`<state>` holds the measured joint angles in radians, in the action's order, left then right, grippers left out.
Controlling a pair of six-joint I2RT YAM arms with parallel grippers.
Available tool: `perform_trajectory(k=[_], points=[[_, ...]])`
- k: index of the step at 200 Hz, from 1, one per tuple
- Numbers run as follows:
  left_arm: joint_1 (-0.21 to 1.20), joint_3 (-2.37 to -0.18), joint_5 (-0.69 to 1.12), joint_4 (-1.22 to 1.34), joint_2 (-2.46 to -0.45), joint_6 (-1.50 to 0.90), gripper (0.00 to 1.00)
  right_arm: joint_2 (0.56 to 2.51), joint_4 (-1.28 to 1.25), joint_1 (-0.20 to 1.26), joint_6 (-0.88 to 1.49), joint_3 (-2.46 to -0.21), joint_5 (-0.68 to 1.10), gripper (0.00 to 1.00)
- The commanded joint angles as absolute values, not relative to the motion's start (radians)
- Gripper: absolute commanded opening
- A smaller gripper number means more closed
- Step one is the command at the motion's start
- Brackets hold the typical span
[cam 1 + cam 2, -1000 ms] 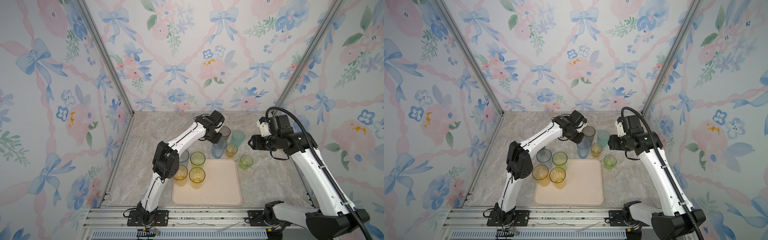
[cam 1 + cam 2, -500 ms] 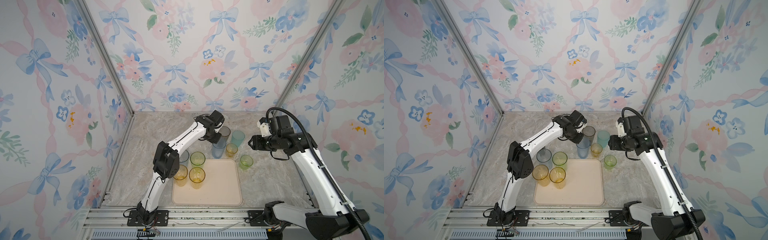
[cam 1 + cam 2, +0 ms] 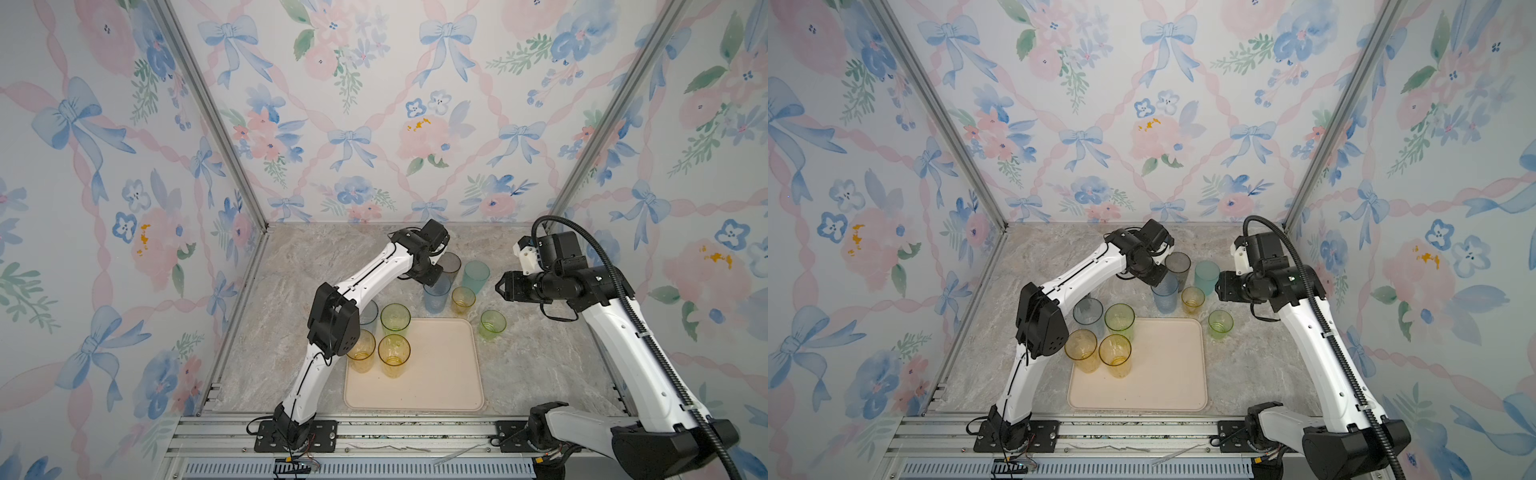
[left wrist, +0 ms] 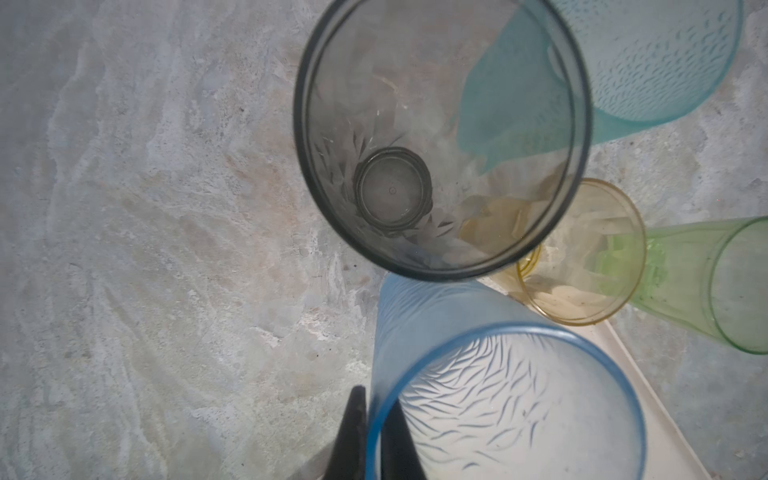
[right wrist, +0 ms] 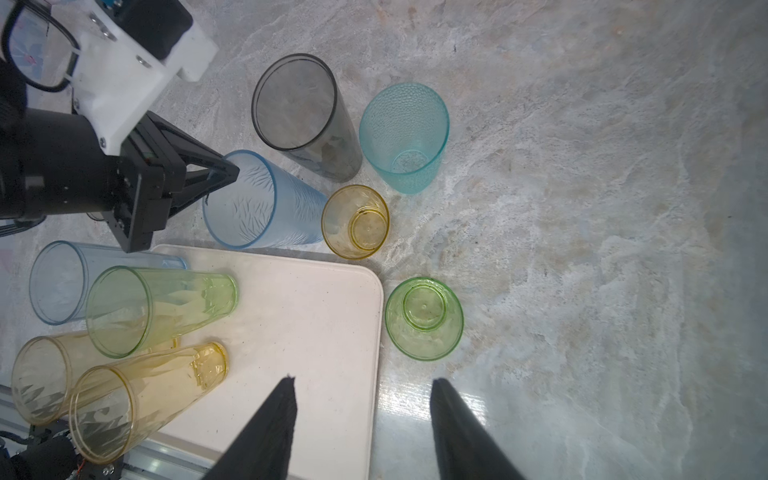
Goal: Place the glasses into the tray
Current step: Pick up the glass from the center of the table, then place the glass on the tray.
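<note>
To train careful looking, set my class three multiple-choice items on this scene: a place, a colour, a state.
1. The short green tumbler stands: A on the table beside the tray; B on the tray; C inside another tumbler.
2. What the left hand pinches is coloured: A amber; B blue; C grey.
3. The right hand is: A open, empty; B shut on a tumbler; C hidden.
1 A, it sits off the rim; 2 B, fingers straddle the rim of the blue tumbler; 3 A, fingers apart, nothing between.
</note>
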<state>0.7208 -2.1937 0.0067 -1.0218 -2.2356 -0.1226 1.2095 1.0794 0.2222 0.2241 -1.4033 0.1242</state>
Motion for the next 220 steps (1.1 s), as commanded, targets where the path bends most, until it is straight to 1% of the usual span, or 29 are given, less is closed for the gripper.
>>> perform_trajectory(k=[1, 54, 123, 176, 220], points=[[0.726, -2.239, -0.034, -1.048, -2.194, -0.089, 0.02, 1.193, 1.064, 0.21, 0.232, -1.39, 0.146, 0.55], [0.727, -2.25, -0.042, -1.081, -2.12, -0.067, 0.03, 1.201, 1.069, 0.216, 0.235, -1.393, 0.172, 0.55], [0.757, -2.241, -0.01, -1.198, -2.046, -0.051, 0.03, 1.229, 1.078, 0.269, 0.241, -1.376, 0.187, 0.54], [0.811, -2.17, 0.027, -1.226, -2.023, -0.048, 0.03, 1.258, 1.073, 0.336, 0.254, -1.351, 0.191, 0.54], [0.845, -2.125, 0.031, -1.226, -2.028, -0.052, 0.02, 1.252, 1.072, 0.348, 0.26, -1.339, 0.189, 0.54]])
